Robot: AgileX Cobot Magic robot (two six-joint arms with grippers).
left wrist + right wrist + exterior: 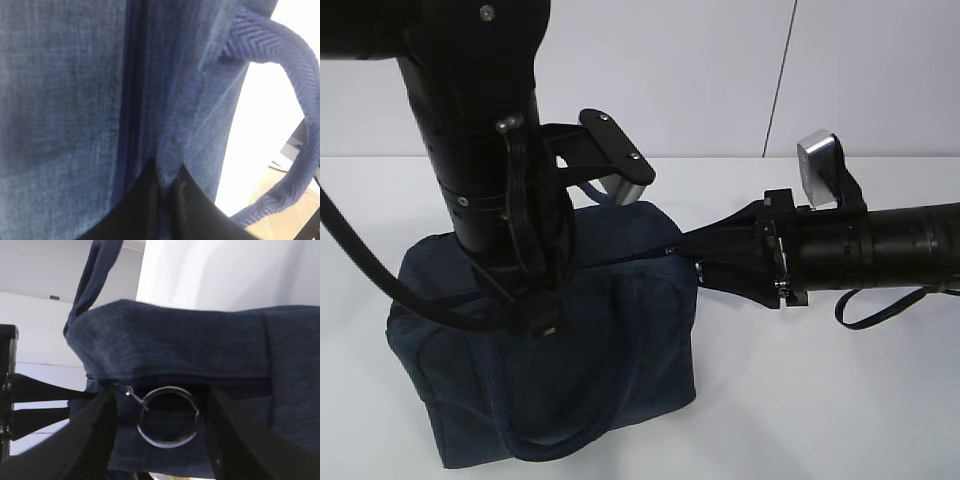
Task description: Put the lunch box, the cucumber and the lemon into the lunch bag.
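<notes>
The navy lunch bag [610, 330] stands on the white table, left of centre. My left arm comes down onto its top, and my left gripper [167, 197] is shut on a fold of the bag's fabric [65, 100] beside the zipper seam. My right gripper [705, 262] reaches in from the right to the bag's upper right corner. In the right wrist view it [162, 395] stands open, with the silver ring pull [167, 442] hanging between its fingers [95, 440] and a gap on each side. The lunch box, the cucumber and the lemon are out of view.
One looped handle [570, 440] hangs down the bag's front; the other handle [295, 65] arcs out beside my left gripper. Bare white table [820, 400] lies to the right and in front of the bag. A pale wall stands behind.
</notes>
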